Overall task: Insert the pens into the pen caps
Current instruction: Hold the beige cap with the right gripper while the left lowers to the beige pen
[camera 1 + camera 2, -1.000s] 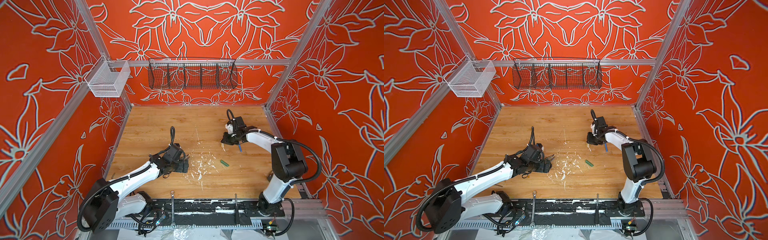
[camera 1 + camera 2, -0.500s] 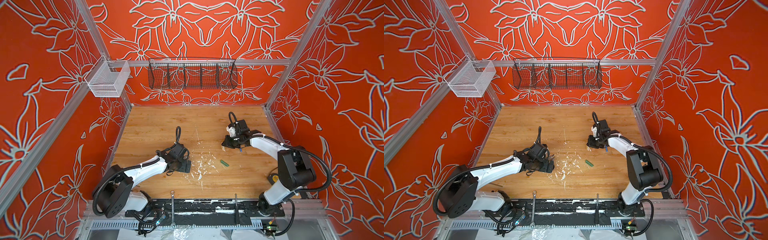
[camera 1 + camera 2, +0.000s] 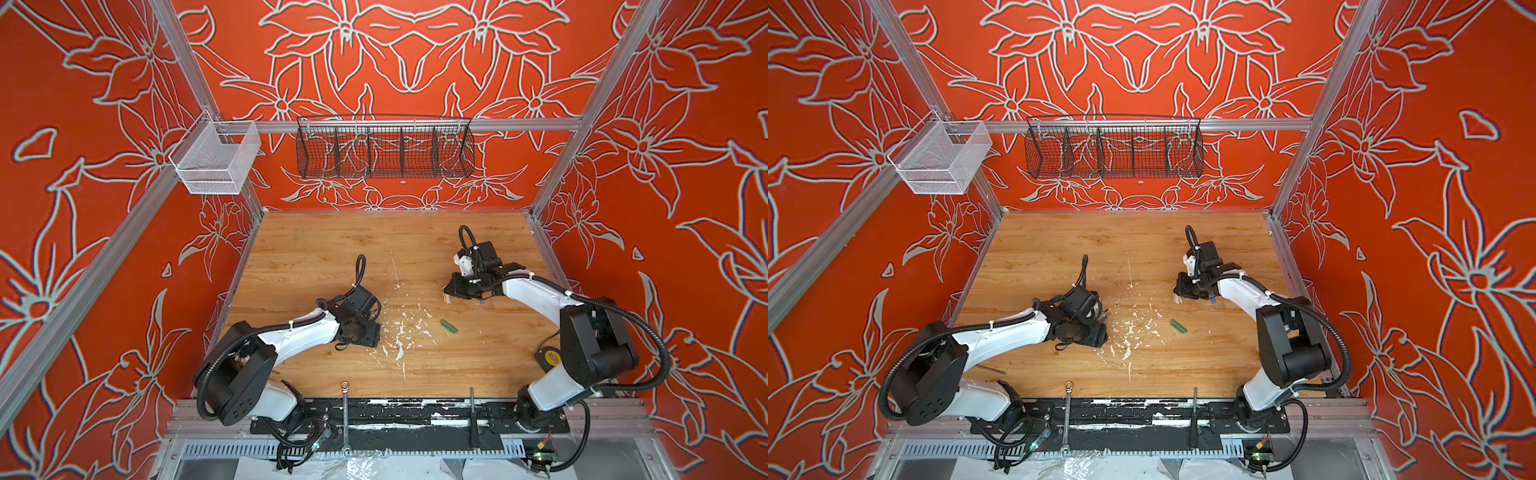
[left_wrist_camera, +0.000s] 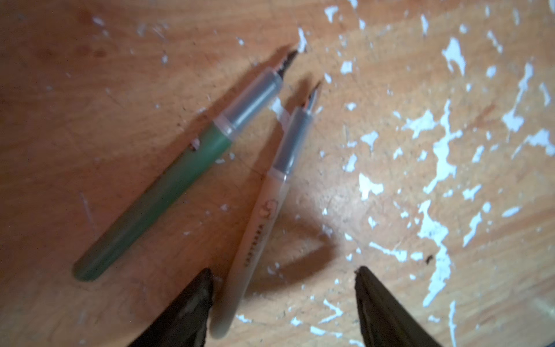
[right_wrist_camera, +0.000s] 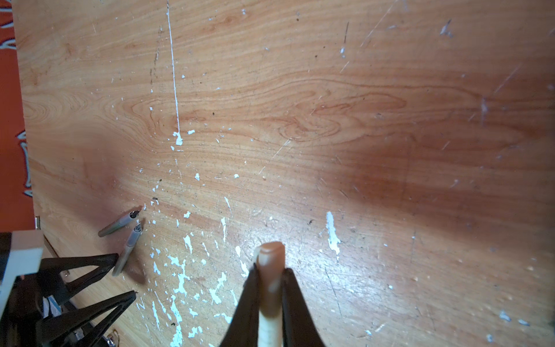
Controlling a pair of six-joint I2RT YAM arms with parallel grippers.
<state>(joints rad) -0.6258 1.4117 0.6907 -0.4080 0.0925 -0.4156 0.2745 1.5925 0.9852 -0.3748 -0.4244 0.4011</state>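
On the table (image 3: 332, 249), near left, the left jaws stand apart astride the rear end of the tan pen (image 4: 258, 222); the green pen (image 4: 168, 192) lies just beside it. The green cap (image 3: 449, 326) lies alone, centre-right. Farther right, the right jaws are clamped on the tan cap (image 5: 271, 252), its round end protruding.

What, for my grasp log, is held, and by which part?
Right gripper: tan pen cap, just behind its rounded end. Left gripper: nothing, open astride the tan pen.
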